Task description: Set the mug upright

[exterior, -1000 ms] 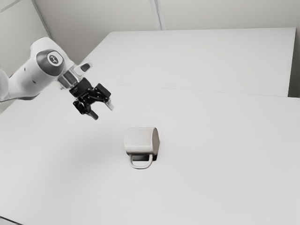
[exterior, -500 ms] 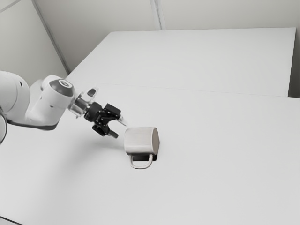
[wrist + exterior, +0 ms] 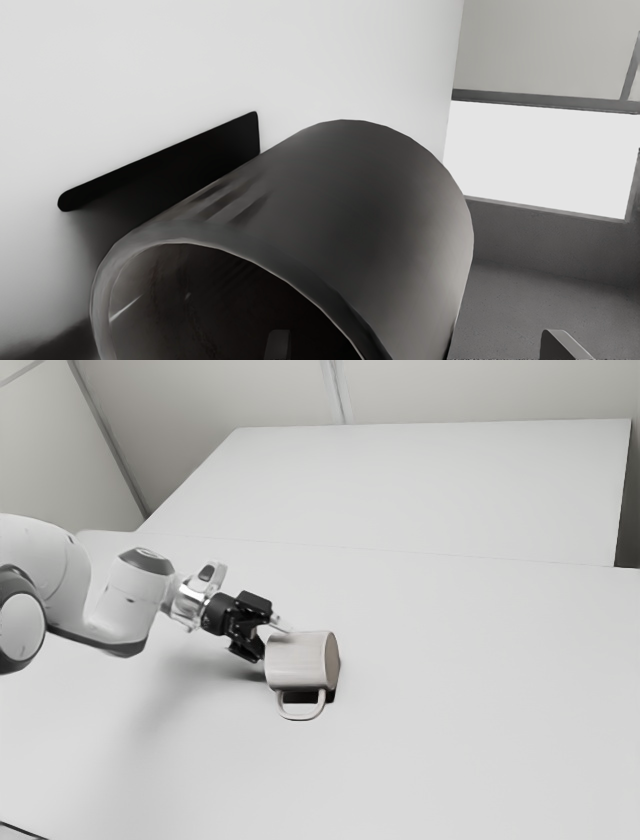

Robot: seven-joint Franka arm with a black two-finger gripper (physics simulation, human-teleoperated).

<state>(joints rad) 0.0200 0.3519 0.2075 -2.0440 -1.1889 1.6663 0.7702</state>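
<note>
White tbl (image 3: 470,700), pale wall (image 3: 220,420) behind. Mug (image 3: 300,658) on its side, well in from tbl edges, handle (image 3: 300,717) out to one side. Gripper (image 3: 273,641) at its rim (image 3: 101,300), fingers (image 3: 278,346) spread apart, mug's wall btwn, no grip.

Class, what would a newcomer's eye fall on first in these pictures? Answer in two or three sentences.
First, the pale mug lying on its side on the white table, its base toward the exterior view's right. Next, the black gripper at the mug's other end, on a white arm from the exterior view's left. In the wrist view, the mug's dark open mouth looms large, the gripper's fingers standing apart.
</note>
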